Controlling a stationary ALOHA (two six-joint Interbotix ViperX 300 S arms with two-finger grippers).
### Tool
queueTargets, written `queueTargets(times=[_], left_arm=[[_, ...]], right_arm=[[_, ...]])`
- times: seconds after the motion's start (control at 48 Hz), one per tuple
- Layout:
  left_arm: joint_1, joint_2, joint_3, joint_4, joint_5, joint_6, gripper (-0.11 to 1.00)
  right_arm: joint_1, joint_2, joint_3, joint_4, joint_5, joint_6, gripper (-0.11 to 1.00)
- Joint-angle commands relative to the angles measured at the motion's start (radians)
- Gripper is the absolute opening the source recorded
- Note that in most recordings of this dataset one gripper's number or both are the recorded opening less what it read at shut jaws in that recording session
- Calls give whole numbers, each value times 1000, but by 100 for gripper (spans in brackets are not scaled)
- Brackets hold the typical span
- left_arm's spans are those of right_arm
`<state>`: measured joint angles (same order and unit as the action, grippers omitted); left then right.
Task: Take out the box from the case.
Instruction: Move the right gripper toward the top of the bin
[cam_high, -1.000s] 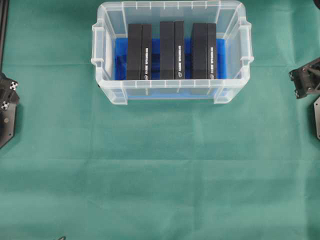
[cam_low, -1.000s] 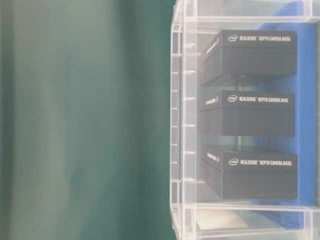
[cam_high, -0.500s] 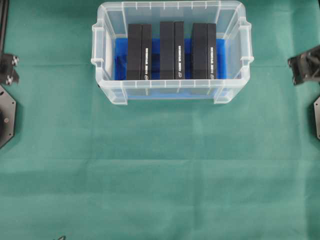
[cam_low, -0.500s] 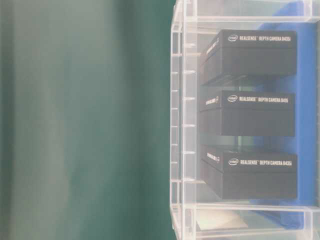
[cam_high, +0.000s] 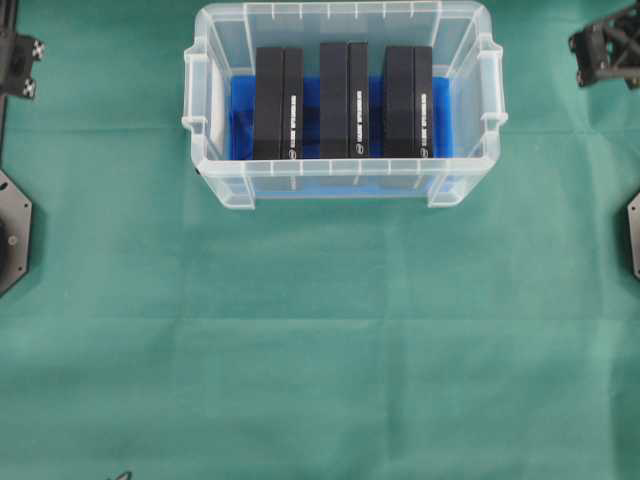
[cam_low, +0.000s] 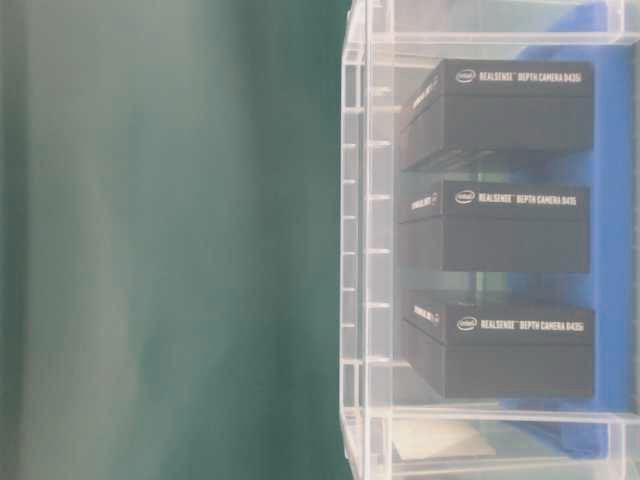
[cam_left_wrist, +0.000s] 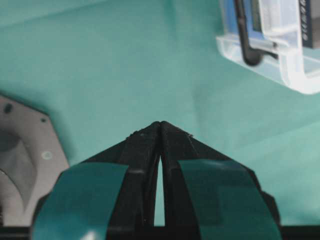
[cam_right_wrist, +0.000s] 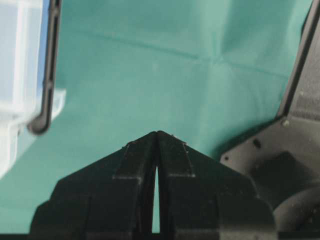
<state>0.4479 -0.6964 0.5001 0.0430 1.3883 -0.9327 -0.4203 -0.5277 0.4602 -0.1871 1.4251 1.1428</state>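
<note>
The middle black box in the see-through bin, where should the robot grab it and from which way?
Probably from straight above, pinching the narrow top edge of the middle black box across its thin width. It stands on edge inside the case, whose walls block the sides, and small gaps to the neighbouring boxes leave room for the fingers.

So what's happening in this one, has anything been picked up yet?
Not yet. Three black boxes stand side by side in the clear case on the green cloth. The left gripper and right gripper are both shut and empty, out at the table's far corners, touching nothing.
</note>
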Motion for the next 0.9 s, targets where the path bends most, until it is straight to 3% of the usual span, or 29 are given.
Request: queueTargets(times=[0.0,0.167,0.271,0.375,0.5,0.583,0.646,0.875], left_arm=[[32,9,-32,2,17,5,4],[57,9,-32,-2,28,3,16],[57,6,-29,-2,28,3,34],[57,3,-28,-2,28,2,64],[57,3,-28,-3,23,5,94],[57,3,-28,-3,21,2,97],[57,3,-28,-3,20,0,97],[57,6,-29,-3,20,-5,97]], right_arm=[[-15,8,-26,-5,-17,-11,0],[-18,20,-25,0,-21,-14,2],[-20,17,-18,-5,-21,-11,9],[-18,17,-9,-5,-20,-3,27],[-20,18,20,-6,-18,20,64],[-20,18,31,-5,-21,29,85],[-20,18,34,-6,-21,37,94],[-20,18,32,-25,-15,63,96]])
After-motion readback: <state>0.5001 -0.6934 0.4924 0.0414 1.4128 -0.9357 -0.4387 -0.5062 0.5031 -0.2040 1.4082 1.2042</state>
